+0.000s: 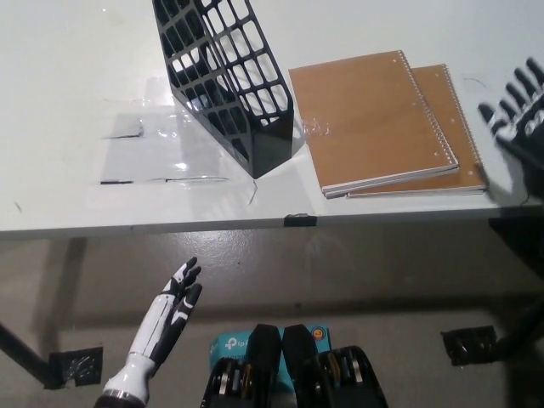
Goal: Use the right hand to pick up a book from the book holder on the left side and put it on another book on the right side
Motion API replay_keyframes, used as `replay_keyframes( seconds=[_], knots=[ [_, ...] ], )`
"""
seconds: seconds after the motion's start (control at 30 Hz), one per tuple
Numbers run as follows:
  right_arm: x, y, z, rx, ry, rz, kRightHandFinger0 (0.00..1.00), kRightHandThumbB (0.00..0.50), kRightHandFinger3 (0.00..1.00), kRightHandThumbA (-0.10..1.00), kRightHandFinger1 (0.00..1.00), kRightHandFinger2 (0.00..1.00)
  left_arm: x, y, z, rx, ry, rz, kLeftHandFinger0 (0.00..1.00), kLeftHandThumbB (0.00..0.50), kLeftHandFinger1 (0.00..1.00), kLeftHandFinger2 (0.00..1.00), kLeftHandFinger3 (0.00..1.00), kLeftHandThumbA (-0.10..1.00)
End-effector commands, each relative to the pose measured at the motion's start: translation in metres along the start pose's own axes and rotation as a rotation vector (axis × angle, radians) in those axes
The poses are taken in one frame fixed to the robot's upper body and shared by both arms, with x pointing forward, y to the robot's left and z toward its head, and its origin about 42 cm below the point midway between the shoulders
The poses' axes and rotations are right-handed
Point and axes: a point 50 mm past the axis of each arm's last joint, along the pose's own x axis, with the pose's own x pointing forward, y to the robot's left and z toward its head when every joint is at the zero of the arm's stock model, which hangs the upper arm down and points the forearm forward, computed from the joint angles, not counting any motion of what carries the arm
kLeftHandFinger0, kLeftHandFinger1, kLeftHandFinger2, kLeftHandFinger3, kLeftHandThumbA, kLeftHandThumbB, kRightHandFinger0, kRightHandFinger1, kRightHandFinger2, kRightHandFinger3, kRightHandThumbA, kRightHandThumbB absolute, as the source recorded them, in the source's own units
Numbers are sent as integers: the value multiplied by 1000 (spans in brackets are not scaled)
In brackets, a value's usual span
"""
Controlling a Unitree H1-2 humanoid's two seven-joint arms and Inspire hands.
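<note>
Fingers spread on both hands: black right hand at right edge, white left hand lower left. Two books lie stacked right of one holder, upper middle.

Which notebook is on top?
The left notebook, nearer the black book holder; it overlaps the right notebook, of which only a strip along the right and front shows.

Only legible print: "tp-l…" in white on teal box on floor, btm middle, rest cut off by dark shapes in front; looks like start of brand name, cannot read further. No title or label readable on top brown spiral notebook or on one beneath; covers plain. No markings legible on black mesh book holder. Dark bits on clear tape patch on table too small to read. No nos. or signs elsewhere.
</note>
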Motion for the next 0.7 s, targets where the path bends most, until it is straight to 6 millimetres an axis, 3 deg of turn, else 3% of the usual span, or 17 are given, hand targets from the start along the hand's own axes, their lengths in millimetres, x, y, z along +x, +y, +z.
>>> replay_keyframes(
  seconds=[0.0,0.07,0.17,0.2,0.23,0.3,0.4,0.43,0.47,0.53,0.57,0.67],
  knots=[
    [-128,124,152,-185,-678,571,1000,267,1000,749,1000,1000,52,46,50,13,-196,99,1000,112,1000,1000,1000,1000],
    [-129,124,138,-152,-613,561,1000,254,1000,740,1000,1000,53,46,50,11,-191,95,1000,130,1000,1000,1000,1000],
    [-117,120,102,-147,-515,513,1000,213,1000,718,1000,1000,52,45,48,10,-185,92,1000,159,1000,1000,1000,1000],
    [-104,114,74,-156,-434,459,1000,218,1000,711,1000,1000,50,44,47,8,-181,91,1000,153,1000,1000,1000,1000],
    [-102,111,65,-163,-409,442,1000,214,1000,709,1000,1000,48,43,46,7,-178,89,1000,152,1000,1000,1000,1000],
    [-87,98,21,-194,-275,348,1000,179,1000,651,1000,1000,44,42,43,10,-174,82,1000,155,1000,1000,1000,1000],
    [-80,73,-39,-288,-80,241,1000,146,1000,552,1000,1000,33,34,36,3,-151,78,1000,155,1000,1000,1000,1000],
    [-83,73,-43,-291,-70,239,1000,145,1000,553,1000,1000,29,33,33,4,-145,76,1000,155,1000,1000,1000,1000],
    [-82,60,-66,-362,-1,232,1000,138,1000,555,1000,1000,24,33,31,9,-140,73,1000,141,1000,1000,1000,1000],
    [-91,48,-87,-353,90,206,1000,153,1000,574,1000,1000,14,30,26,6,-127,63,1000,139,1000,1000,1000,1000],
    [-100,42,-98,-350,128,197,1000,169,1000,590,1000,1000,5,26,21,5,-109,54,1000,142,1000,1000,1000,1000],
    [-130,32,-117,-351,190,186,1000,156,1000,595,1000,1000,-19,16,11,2,-63,28,1000,152,1000,1000,1000,1000]
  ],
)
